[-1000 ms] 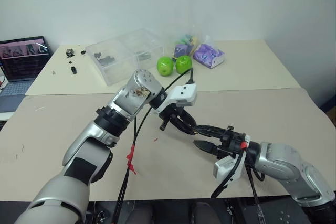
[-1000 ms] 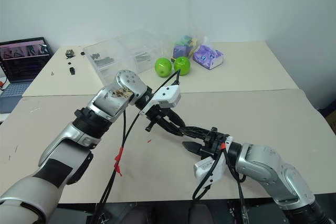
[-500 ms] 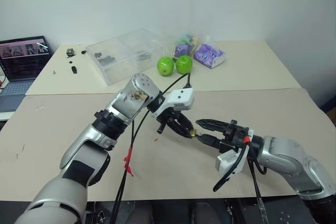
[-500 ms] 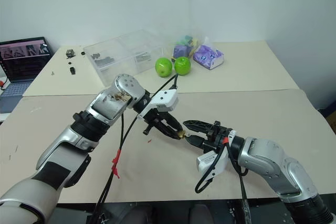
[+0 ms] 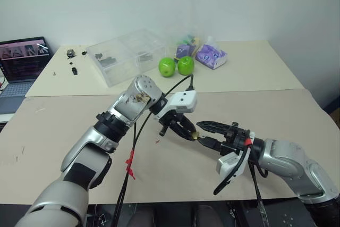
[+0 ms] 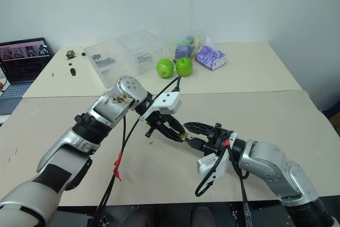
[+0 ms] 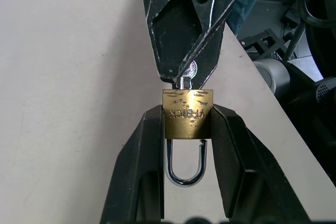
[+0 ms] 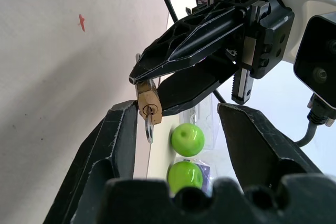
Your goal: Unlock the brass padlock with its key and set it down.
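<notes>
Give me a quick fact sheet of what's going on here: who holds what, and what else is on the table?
Left gripper: shut on the brass padlock, held above the table
Shackle: closed, as far as shows
Key: in the keyhole, its head hanging out
Right gripper: open, fingers either side of the key, not gripping it
Farther back: two green apples, clear plastic box, purple packet
Far left: laptop

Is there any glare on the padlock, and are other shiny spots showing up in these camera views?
Left wrist view: streaky bright reflections on the small brass padlock, and a highlight along its silvery shackle loop. Right wrist view: a pale sheen spot on a round green apple. Left eye view: the clear plastic box glints faintly; the beige table is evenly lit.
</notes>
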`<action>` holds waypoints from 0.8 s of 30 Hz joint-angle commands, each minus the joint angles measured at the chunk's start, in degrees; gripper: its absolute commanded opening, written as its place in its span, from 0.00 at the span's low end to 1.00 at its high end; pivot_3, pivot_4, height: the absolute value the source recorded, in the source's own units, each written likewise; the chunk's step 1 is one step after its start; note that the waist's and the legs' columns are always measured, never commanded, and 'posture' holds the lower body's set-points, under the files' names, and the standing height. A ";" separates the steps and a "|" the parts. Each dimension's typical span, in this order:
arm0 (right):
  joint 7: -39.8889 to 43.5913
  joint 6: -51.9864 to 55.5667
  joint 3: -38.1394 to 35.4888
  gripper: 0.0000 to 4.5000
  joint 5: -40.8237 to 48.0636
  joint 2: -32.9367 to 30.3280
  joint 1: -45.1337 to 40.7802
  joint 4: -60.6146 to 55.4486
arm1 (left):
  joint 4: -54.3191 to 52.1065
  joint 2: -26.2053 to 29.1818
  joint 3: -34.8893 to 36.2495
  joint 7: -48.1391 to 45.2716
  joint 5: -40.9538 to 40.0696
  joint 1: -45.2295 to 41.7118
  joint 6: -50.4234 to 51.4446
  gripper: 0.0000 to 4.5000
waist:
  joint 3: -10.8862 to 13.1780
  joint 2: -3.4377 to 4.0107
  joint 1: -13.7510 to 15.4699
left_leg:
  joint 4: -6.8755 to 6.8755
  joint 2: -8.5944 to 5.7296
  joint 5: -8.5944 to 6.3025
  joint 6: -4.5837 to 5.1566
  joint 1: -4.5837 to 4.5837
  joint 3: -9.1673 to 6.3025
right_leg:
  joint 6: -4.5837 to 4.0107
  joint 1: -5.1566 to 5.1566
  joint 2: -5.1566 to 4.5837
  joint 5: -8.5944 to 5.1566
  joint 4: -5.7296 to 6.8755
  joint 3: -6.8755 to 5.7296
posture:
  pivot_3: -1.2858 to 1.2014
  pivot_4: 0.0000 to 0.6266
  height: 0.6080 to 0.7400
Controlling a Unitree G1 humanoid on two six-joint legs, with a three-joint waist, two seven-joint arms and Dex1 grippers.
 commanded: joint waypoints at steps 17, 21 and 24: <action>1.29 1.89 -1.18 0.02 2.45 1.51 -1.19 -4.18 | -0.67 -0.74 0.56 0.33 -0.20 -0.70 -0.74 0.17 | 0.00 0.00 -0.01 | 0.00 0.00 0.00 0.00 0.00 0.00 | -0.01 0.00 0.00 0.00 0.00 0.00 | 0.52 0.24 1.00; 1.20 1.92 -1.11 0.02 2.27 1.73 -1.75 -4.03 | -0.35 -1.06 0.58 0.41 -0.18 -0.93 -0.81 0.17 | 0.00 0.00 -0.01 | 0.00 0.00 0.00 0.00 0.00 0.00 | -0.01 0.00 0.00 0.00 0.00 0.00 | 0.52 0.24 1.00; 1.13 1.95 -0.94 0.02 1.94 1.93 -2.15 -4.03 | -0.41 -1.14 0.56 0.35 -0.20 -0.92 -0.79 0.17 | 0.00 0.00 -0.02 | 0.00 0.00 0.00 0.00 0.00 0.00 | -0.01 0.00 0.00 0.00 0.00 0.00 | 0.52 0.24 1.00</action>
